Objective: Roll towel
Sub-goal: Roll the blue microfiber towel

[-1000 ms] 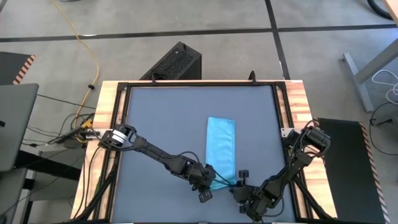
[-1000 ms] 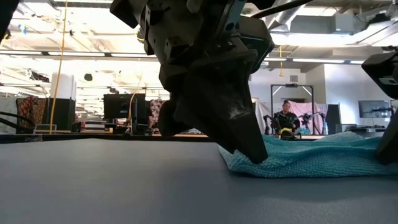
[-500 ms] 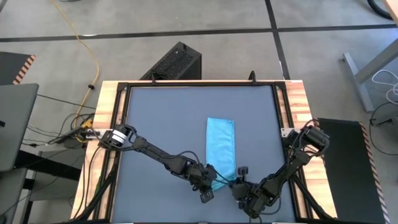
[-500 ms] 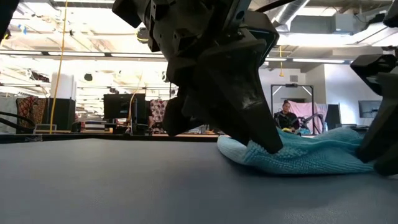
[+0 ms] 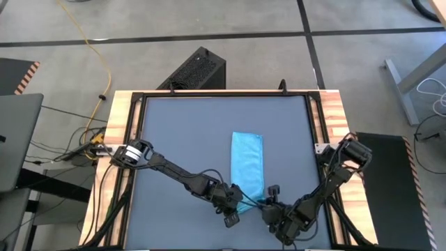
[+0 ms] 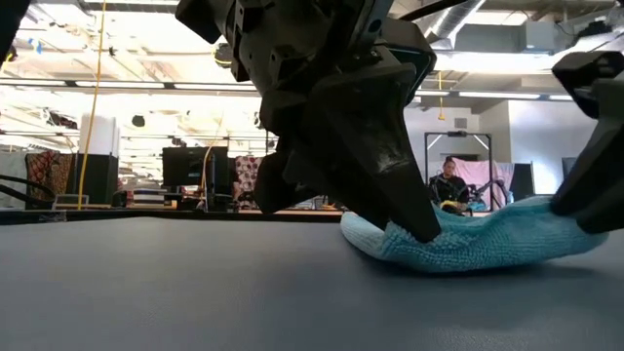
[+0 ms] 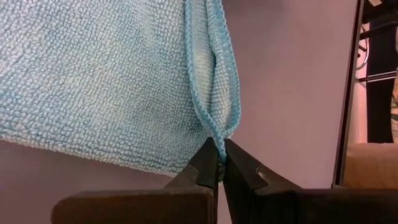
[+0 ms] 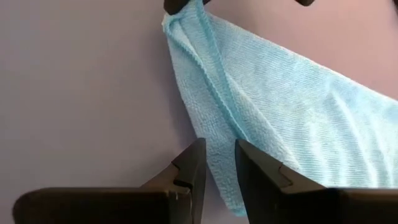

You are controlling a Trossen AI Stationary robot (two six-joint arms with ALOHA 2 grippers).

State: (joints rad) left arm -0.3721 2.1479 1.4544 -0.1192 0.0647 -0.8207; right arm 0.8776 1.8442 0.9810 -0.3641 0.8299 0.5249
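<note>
Left fingers (image 7: pixel 219 163) are pinching one near corner of the towel (image 5: pixel 247 164), and right fingers (image 8: pixel 217 163) are still part open at the other, so the near hem is not yet pinched at both ends for the first turn. The towel is lying as a narrow strip right of centre on the bench (image 5: pixel 181 132).

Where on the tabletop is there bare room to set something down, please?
Bare tabletop lies left of the towel, plus a narrower strip on its right. It is crowded at the near edge, where left gripper pinches the towel and right gripper is part open at it.
</note>
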